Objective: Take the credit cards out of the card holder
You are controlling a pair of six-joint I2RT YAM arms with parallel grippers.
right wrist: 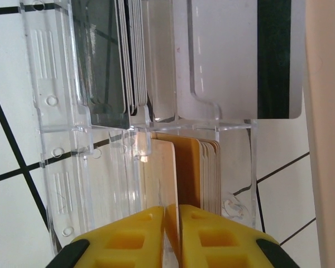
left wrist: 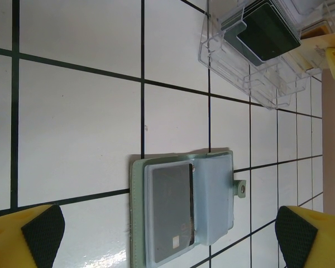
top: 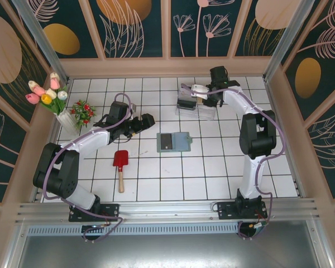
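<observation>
One card out, one waiting.
Top: one holder (top: 173, 142) is lying open at centre, one dark card (top: 166, 142) sitting inside it. Left wrist: the left pincer (left wrist: 167, 234) is gaping wide, holding nothing. Right wrist: the right pincer (right wrist: 172, 218) is opening around one tan card (right wrist: 166, 173) at bottom centre, over the clear boxes (right wrist: 56, 111).
</observation>
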